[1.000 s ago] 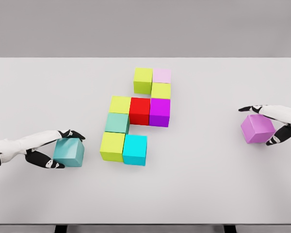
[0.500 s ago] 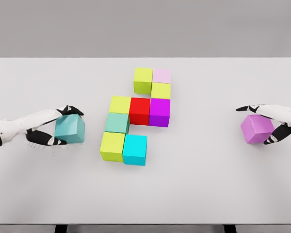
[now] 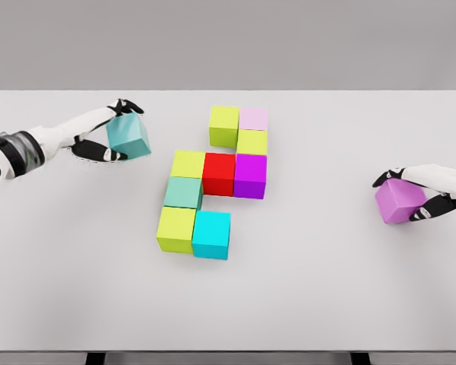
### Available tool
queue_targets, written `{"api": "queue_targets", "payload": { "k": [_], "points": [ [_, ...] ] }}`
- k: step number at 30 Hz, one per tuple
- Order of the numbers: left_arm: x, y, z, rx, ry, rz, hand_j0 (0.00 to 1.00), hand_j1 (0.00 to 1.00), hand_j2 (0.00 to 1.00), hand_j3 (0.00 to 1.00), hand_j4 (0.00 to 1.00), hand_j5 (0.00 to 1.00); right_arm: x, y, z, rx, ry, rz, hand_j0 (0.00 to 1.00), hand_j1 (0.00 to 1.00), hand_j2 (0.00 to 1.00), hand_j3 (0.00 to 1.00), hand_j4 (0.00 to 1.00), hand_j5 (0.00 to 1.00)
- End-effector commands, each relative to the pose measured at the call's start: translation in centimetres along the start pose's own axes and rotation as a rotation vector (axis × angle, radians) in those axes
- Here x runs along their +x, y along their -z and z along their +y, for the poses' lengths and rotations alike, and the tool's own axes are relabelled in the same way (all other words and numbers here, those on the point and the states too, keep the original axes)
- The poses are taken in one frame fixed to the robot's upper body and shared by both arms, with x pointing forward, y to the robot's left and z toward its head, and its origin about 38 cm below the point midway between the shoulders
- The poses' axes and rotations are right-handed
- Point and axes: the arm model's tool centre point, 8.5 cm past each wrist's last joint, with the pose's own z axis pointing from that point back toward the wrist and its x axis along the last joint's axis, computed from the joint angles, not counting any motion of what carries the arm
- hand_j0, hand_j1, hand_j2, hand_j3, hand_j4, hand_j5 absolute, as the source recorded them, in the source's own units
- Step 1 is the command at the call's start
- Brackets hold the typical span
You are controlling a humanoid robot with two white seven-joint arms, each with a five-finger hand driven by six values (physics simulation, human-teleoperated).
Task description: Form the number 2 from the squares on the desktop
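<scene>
Coloured cubes form a partial figure mid-table: a yellow-green cube point(image 3: 224, 125) and a pale pink cube point(image 3: 254, 118) on top, a yellow cube point(image 3: 252, 142) under the pink one, then a row of yellow point(image 3: 188, 163), red point(image 3: 219, 173) and magenta point(image 3: 250, 175). Below sit a mint cube point(image 3: 183, 192), a yellow-green cube point(image 3: 176, 229) and a cyan cube point(image 3: 211, 234). My left hand point(image 3: 120, 135) is shut on a teal cube point(image 3: 129, 136), held left of the top row. My right hand point(image 3: 410, 196) is shut on a violet cube point(image 3: 399, 201) at the far right.
The white table point(image 3: 311, 296) runs nearly the full width of the view, with its front edge along the bottom and a grey wall behind it.
My left hand has carried the teal cube from the lower left up and to the right, toward the top of the figure. My right hand closed tighter on the violet cube.
</scene>
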Motion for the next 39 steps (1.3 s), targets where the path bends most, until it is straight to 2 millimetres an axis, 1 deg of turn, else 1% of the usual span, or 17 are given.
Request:
{"api": "queue_targets", "payload": {
  "k": [1, 3, 4, 5, 6, 8, 9, 10, 12, 15, 17, 19, 22, 31, 36, 37, 39],
  "points": [
    [-1.0, 1.9, -0.5, 0.010, -0.040, 0.036, 0.39, 0.39, 0.39, 0.39, 0.39, 0.39, 0.1, -0.1, 0.0, 0.001, -0.004, -0.007, 0.62, 0.62, 0.62, 0.62, 0.62, 0.62],
    [-0.5, 2.8, 0.3, 0.027, -0.037, 0.029, 0.38, 0.38, 0.38, 0.38, 0.38, 0.38, 0.2, -0.1, -0.1, 0.000, -0.016, -0.024, 0.59, 0.59, 0.59, 0.59, 0.59, 0.59],
    [0.2, 3.6, 0.6, 0.028, 0.012, 0.023, 0.38, 0.38, 0.38, 0.38, 0.38, 0.38, 0.3, -0.1, -0.3, -0.006, -0.020, -0.025, 0.59, 0.59, 0.59, 0.59, 0.59, 0.59],
    [0.9, 4.5, 0.3, 0.024, 0.045, 0.012, 0.38, 0.38, 0.38, 0.38, 0.38, 0.38, 0.5, -0.1, -0.6, -0.011, -0.032, -0.039, 0.59, 0.59, 0.59, 0.59, 0.59, 0.59],
    [1.1, 5.2, 0.4, 0.024, 0.066, 0.016, 0.38, 0.38, 0.38, 0.38, 0.38, 0.38, 0.8, -0.2, -0.9, -0.017, -0.052, -0.059, 0.59, 0.59, 0.59, 0.59, 0.59, 0.59],
    [1.4, 7.1, 0.7, -0.004, 0.091, 0.034, 0.38, 0.38, 0.38, 0.38, 0.38, 0.38, 1.3, -0.3, -1.7, -0.032, -0.078, -0.087, 0.59, 0.59, 0.59, 0.59, 0.59, 0.59],
    [1.6, 8.6, 0.6, -0.018, 0.086, 0.046, 0.38, 0.38, 0.38, 0.38, 0.38, 0.38, 1.8, -0.4, -2.1, -0.040, -0.104, -0.117, 0.59, 0.59, 0.59, 0.59, 0.59, 0.59],
    [2.1, 9.9, 1.0, -0.019, 0.088, 0.055, 0.38, 0.38, 0.38, 0.38, 0.38, 0.38, 2.1, -0.5, -2.3, -0.046, -0.120, -0.133, 0.59, 0.59, 0.59, 0.59, 0.59, 0.59],
    [2.9, 11.4, 0.8, -0.031, 0.117, 0.063, 0.38, 0.38, 0.38, 0.38, 0.38, 0.38, 2.6, -0.5, -2.5, -0.049, -0.143, -0.164, 0.59, 0.59, 0.59, 0.59, 0.59, 0.59],
    [3.7, 11.9, 0.7, -0.034, 0.143, 0.050, 0.38, 0.38, 0.38, 0.38, 0.38, 0.38, 3.1, -0.5, -2.4, -0.050, -0.170, -0.203, 0.59, 0.59, 0.59, 0.59, 0.59, 0.59],
    [4.4, 12.3, 0.4, -0.043, 0.146, 0.032, 0.38, 0.38, 0.38, 0.38, 0.38, 0.38, 3.8, -0.6, -2.4, -0.052, -0.197, -0.241, 0.59, 0.59, 0.59, 0.59, 0.59, 0.59],
    [4.8, 12.4, 0.6, -0.042, 0.150, 0.021, 0.38, 0.38, 0.38, 0.38, 0.38, 0.38, 4.4, -0.7, -2.4, -0.052, -0.224, -0.274, 0.59, 0.59, 0.59, 0.59, 0.59, 0.59],
    [5.6, 12.7, 0.5, -0.044, 0.157, 0.001, 0.39, 0.39, 0.39, 0.39, 0.39, 0.39, 6.2, -0.8, -2.6, -0.059, -0.277, -0.339, 0.59, 0.59, 0.59, 0.59, 0.59, 0.59],
    [5.6, 12.7, 0.0, -0.074, 0.192, -0.010, 0.39, 0.39, 0.39, 0.39, 0.39, 0.39, 9.6, -1.3, -2.8, -0.071, -0.381, -0.467, 0.58, 0.58, 0.58, 0.58, 0.58, 0.58],
    [5.7, 12.7, -0.4, -0.089, 0.199, -0.033, 0.39, 0.39, 0.39, 0.39, 0.39, 0.39, 11.1, -1.3, -2.5, -0.066, -0.405, -0.506, 0.58, 0.58, 0.58, 0.58, 0.58, 0.58],
    [5.7, 12.7, -0.4, -0.092, 0.200, -0.034, 0.40, 0.40, 0.40, 0.40, 0.40, 0.40, 11.1, -1.3, -2.5, -0.065, -0.405, -0.507, 0.58, 0.58, 0.58, 0.58, 0.58, 0.58],
    [5.7, 12.7, -0.5, -0.095, 0.201, -0.039, 0.40, 0.40, 0.40, 0.40, 0.40, 0.40, 11.8, -0.6, -2.2, -0.057, -0.406, -0.531, 0.58, 0.58, 0.58, 0.58, 0.58, 0.58]
  ]
}}
